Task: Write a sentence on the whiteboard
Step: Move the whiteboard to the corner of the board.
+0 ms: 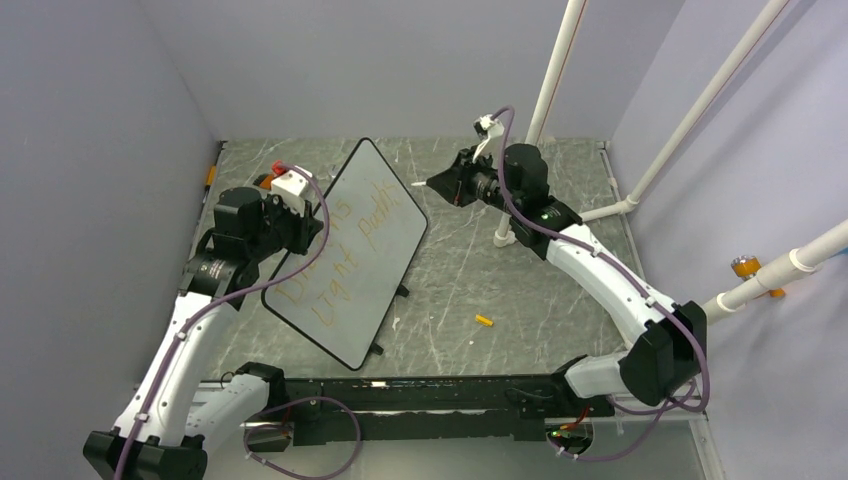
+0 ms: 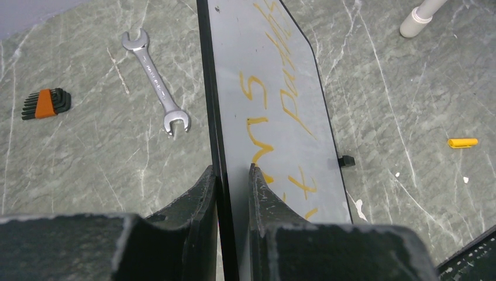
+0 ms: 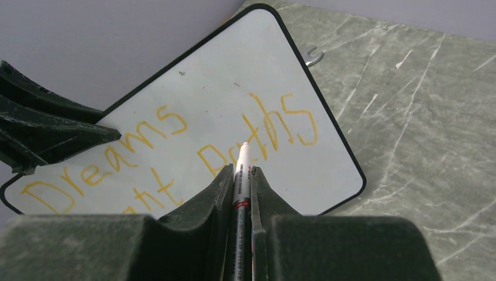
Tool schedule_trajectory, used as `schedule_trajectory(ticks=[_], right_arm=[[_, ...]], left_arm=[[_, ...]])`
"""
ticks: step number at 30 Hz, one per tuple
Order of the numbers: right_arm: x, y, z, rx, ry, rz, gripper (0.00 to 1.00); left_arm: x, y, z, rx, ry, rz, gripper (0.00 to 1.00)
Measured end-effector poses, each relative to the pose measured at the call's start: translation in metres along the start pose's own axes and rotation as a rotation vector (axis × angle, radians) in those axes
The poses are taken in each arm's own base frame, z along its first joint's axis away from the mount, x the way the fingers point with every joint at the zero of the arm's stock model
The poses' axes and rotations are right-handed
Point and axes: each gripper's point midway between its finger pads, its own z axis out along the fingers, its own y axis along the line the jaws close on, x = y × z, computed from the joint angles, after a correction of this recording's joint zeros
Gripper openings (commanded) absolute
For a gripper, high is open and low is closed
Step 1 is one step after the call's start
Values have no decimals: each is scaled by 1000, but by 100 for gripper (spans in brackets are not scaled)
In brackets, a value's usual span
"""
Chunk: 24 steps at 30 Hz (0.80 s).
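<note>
Item: whiteboard (image 1: 352, 262). Left of centre in the overhead view, raised at a tilt over the grey marbled desk (image 1: 500, 270). Seen at a slant in the left wrist view (image 2: 275, 105), running from bottom centre to the top of the frame. Black rim, rounded corners. Small black clips (image 2: 347, 160) on the edge turned toward the desk; contact with the desk not discernible.

Item: sentence (image 3: 175, 146). Orange-yellow handwriting in two lines on the white face, "Dreams" above, "Light paths" below, the lower line partly hidden in the right wrist view.

Item: left fingers (image 2: 255, 181). Nearly closed, clamped on the board's upper-left edge, one finger on the back, the other on the written face beside the end of "Dreams". Visible in the overhead view (image 1: 300, 228) at the board's left rim.

Item: right fingers (image 3: 224, 187). Narrowly parted, closed on a white marker (image 3: 242, 170) with its tip forward, aimed at "paths". In the overhead view (image 1: 447, 184), placed right of the board's top corner, marker tip apart from the surface.

Loose on the desk: yellow cap (image 1: 484, 321) lower right of the board; open-ended wrench (image 2: 157, 82) and a set of hex keys (image 2: 45, 103) in an orange holder, both behind the board, upper left of the left wrist view.
</note>
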Motion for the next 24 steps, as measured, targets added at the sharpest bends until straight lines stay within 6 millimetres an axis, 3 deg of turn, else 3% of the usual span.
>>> schedule_trajectory(ticks=[12,24], right_arm=[[10,1,-13,6,9,9,0],[37,-4,-30,27,36,34,0]], left_arm=[[9,-11,-26,9,27,-36,0],[9,-29,-43,44,-55,-164,0]])
